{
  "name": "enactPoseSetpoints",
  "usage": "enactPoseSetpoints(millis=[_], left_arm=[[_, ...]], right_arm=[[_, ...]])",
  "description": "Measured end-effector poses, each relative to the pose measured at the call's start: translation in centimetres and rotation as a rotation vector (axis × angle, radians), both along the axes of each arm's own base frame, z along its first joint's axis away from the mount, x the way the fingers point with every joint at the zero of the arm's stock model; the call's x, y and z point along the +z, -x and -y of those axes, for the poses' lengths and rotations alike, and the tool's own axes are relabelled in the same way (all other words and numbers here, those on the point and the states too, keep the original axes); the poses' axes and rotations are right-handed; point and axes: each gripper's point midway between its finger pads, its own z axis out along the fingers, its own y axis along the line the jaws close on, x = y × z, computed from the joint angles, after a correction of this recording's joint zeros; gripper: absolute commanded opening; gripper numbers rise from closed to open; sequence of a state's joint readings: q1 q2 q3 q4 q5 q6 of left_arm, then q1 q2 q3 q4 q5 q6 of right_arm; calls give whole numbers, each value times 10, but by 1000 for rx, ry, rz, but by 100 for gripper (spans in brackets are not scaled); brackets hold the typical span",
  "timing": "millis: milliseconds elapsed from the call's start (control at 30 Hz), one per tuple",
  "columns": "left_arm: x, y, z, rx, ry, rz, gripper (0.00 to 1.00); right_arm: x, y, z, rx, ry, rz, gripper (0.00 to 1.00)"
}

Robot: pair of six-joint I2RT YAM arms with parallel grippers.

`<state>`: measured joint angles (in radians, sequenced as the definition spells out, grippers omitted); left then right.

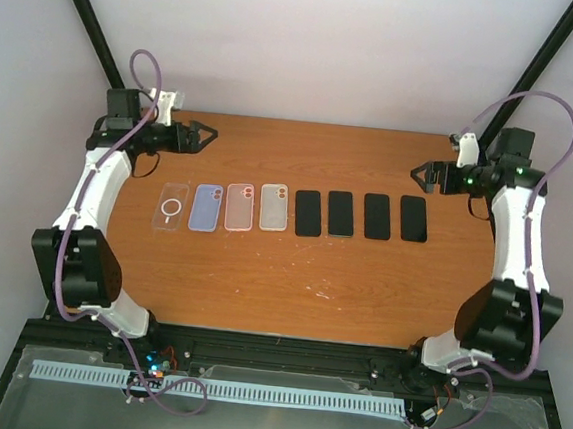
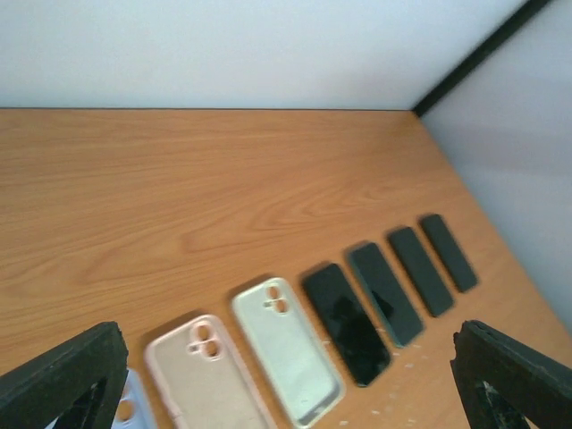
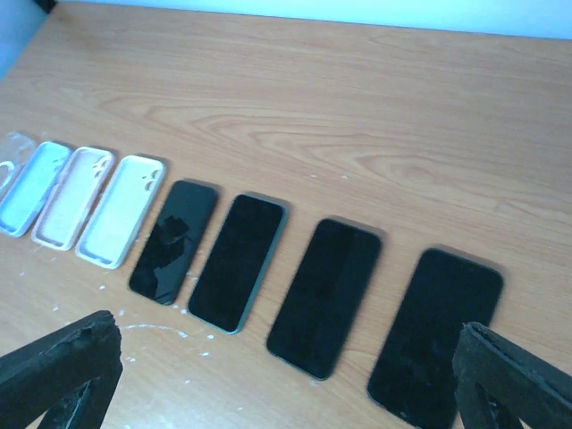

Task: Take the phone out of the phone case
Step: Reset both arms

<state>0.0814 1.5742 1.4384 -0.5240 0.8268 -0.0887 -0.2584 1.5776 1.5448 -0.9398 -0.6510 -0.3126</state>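
Note:
Several phone cases lie side by side on the left half of the wooden table: a clear one [image 1: 170,209], a blue one [image 1: 206,207], a pink one [image 1: 239,207] and a white one [image 1: 274,207]. To their right lie several bare dark phones, from the nearest [image 1: 309,212] to the farthest [image 1: 414,218]. The pink case [image 2: 201,375], white case [image 2: 286,344] and phones [image 3: 326,295] look separate. My left gripper [image 1: 205,135] hovers open at the back left, my right gripper [image 1: 421,172] open at the back right. Both are away from the row and hold nothing.
The table's [image 1: 290,285] bare wood extends in front of and behind the row. Small white specks lie on the wood near the phones [image 3: 152,329]. Black frame posts [image 1: 88,16] rise at the back corners, with pale walls behind.

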Motion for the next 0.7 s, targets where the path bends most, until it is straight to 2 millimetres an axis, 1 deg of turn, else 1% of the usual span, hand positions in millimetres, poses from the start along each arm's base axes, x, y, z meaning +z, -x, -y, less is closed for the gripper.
enactPoseSetpoints(millis=[100,200,267,367,400,500,600,700], left_arm=[[-9,0,-21,74,-71,6,100],[-24,4,-28,105,-135,8,100],[-38,14,-31,114,-162,-1,100],[-63,37,-32,121,-191,-29,100],[-67,41,-33,125,-196,-29,100],[-72,46,-35,138,-212,-16,100],[-77,45,-37,149,-224,0,100],[-87,46,-39,157,-231,-10,100]], right_arm=[[14,20,-20,27,-8,69,100],[15,38,-32,36,-15,115,100],[13,47,-37,36,-20,138,100],[3,62,-44,37,-25,165,100],[-1,68,-46,36,-26,176,100],[-9,73,-47,34,-27,197,100],[-27,81,-50,31,-35,193,100],[-42,84,-51,28,-40,177,100]])
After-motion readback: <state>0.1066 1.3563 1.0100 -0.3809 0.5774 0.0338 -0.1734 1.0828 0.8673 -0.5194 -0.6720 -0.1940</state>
